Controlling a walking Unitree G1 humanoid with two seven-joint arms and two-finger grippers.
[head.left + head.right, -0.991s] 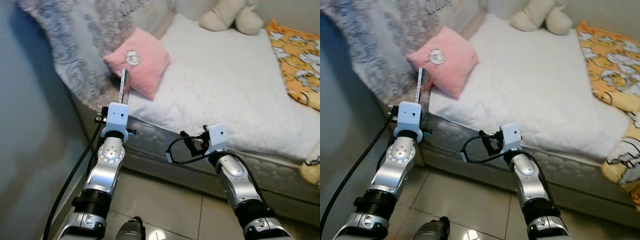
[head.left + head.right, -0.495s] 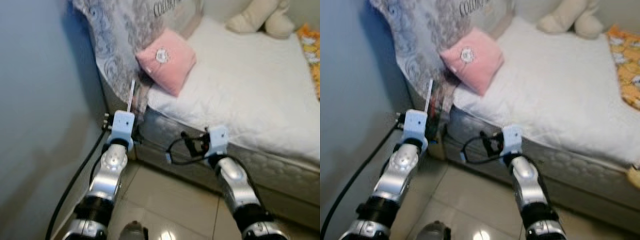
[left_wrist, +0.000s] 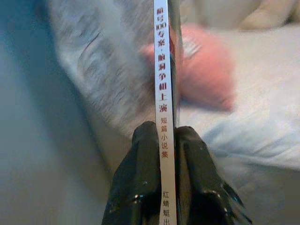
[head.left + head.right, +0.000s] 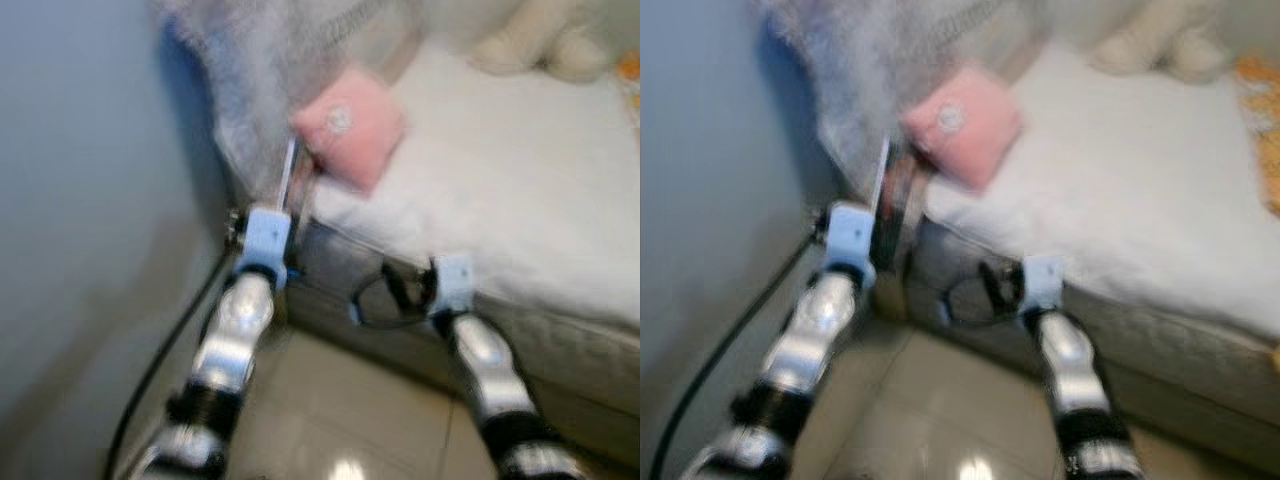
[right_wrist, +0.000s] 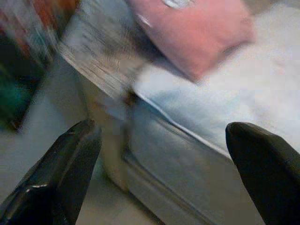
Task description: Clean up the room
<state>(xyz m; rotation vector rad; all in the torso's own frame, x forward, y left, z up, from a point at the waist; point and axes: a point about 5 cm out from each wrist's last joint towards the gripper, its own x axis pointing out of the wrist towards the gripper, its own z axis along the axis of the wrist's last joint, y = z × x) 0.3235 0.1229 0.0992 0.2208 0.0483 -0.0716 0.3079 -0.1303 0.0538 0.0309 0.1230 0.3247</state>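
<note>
Book (image 3: 163,93), one, clamped in left gripper (image 3: 164,140).

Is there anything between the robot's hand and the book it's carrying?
No. The left gripper is already shut on the book, one black finger pressed on each side of its thin white spine. The book stands upright, with the pink pillow and the bed beyond it.

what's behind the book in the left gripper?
Behind the book, clamped spine-up in the left gripper, lie a pink pillow and a grey patterned blanket on the white bed. The book's spine covers a strip of both; motion blur hides detail.
</note>
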